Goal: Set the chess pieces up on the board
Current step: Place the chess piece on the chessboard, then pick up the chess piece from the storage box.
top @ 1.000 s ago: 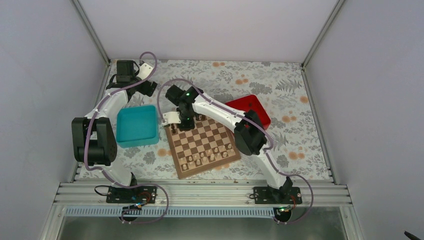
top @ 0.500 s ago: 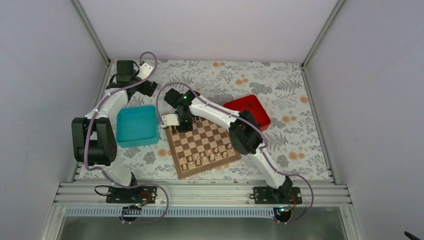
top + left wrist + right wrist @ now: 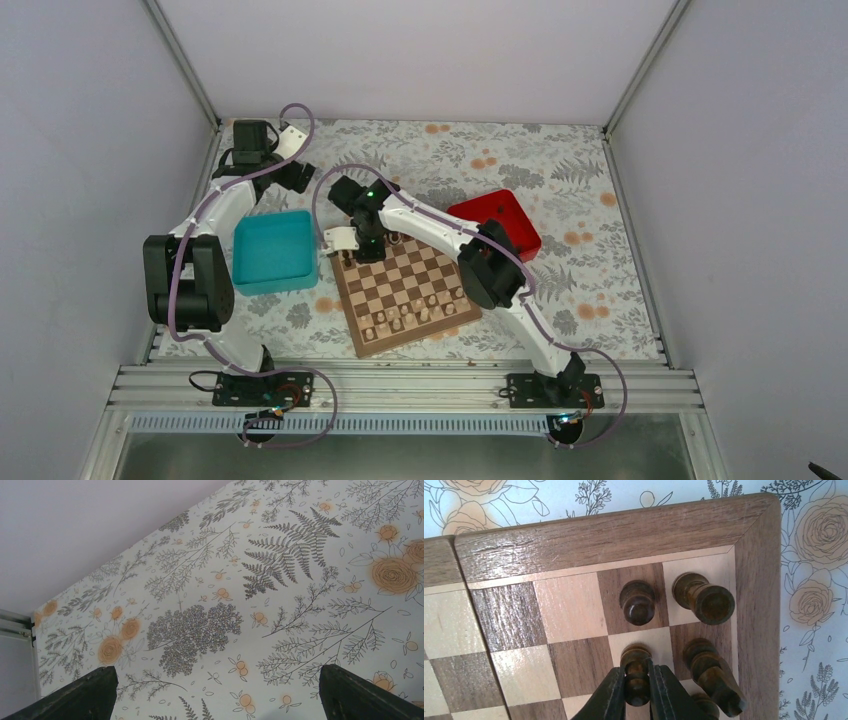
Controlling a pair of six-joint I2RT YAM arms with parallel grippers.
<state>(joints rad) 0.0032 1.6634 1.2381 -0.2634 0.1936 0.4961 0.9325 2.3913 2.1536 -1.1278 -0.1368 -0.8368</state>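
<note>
Fingers (image 3: 613, 696) (right, barely parted) clamp dark pawn (image 3: 636, 672).

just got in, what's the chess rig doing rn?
The right end effector is closed on a dark chess piece at a corner of the board, next to four other dark pieces standing there. The left end effector is open and empty over the floral tablecloth, away from the board.

1. Dark chess pieces (image 3: 637, 602) crowd the board (image 3: 599, 540) corner, just beside the right gripper (image 3: 637, 677) and the piece it clasps.
2. Bare squares opposite leave passage.
3. Teal tray (image 3: 273, 250) stands near the board's edge.
</note>
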